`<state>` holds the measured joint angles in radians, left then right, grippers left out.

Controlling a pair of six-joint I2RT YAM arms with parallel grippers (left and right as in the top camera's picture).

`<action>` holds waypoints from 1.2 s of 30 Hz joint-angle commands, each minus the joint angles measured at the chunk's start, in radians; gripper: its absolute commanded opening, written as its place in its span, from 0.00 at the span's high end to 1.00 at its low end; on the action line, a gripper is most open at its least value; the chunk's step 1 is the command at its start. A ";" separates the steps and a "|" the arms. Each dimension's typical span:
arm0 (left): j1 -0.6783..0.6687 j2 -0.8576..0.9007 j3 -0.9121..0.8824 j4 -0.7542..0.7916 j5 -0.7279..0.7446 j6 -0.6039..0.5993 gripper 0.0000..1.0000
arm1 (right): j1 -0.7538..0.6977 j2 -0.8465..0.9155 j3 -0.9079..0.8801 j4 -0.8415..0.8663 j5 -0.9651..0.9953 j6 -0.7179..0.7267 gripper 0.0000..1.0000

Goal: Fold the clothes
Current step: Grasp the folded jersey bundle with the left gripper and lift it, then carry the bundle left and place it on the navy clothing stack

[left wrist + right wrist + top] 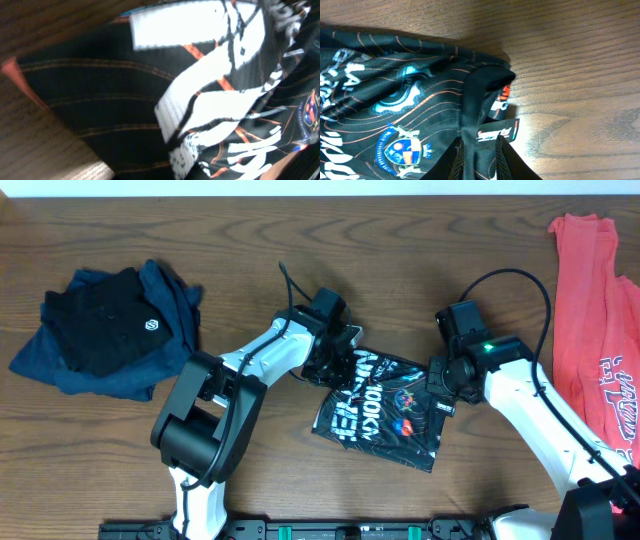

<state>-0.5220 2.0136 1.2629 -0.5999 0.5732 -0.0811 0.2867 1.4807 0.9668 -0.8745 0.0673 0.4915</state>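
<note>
The black jersey (385, 415) with thin orange lines and white lettering lies folded into a small bundle at the table's middle. My left gripper (335, 363) sits on its upper left corner. In the left wrist view the jersey (100, 100) fills the frame, close and blurred, and hides the fingers. My right gripper (441, 385) is at the jersey's right edge. In the right wrist view its fingers (479, 150) are partly open over a dark fold of the jersey (395, 100) next to a small label (495, 132).
A heap of dark blue and black shirts (110, 330) lies at the far left. A red shirt (600, 330) with white lettering lies along the right edge. Bare wooden table (400, 260) shows behind the jersey.
</note>
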 commanded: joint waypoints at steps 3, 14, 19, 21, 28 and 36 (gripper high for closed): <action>0.032 0.011 -0.002 -0.004 -0.076 0.040 0.94 | 0.002 -0.008 0.002 -0.002 0.011 -0.011 0.80; 0.258 -0.123 0.001 -0.030 -0.463 -0.036 0.94 | 0.002 -0.008 0.002 -0.009 0.023 -0.029 0.80; 0.363 -0.208 0.002 -0.013 -0.615 0.010 0.94 | 0.002 -0.008 0.002 -0.008 0.023 -0.029 0.80; 0.399 -0.235 0.002 0.005 -0.706 0.050 0.94 | 0.002 -0.008 0.002 -0.009 0.023 -0.029 0.80; 0.503 -0.290 0.003 0.099 -0.878 0.105 0.94 | 0.002 -0.008 0.002 -0.013 0.023 -0.029 0.79; 0.597 -0.325 0.033 0.177 -0.934 0.187 0.94 | 0.002 -0.008 0.002 -0.013 0.035 -0.029 0.78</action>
<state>0.0479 1.7351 1.2629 -0.4362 -0.2844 0.0673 0.2867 1.4807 0.9668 -0.8860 0.0799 0.4770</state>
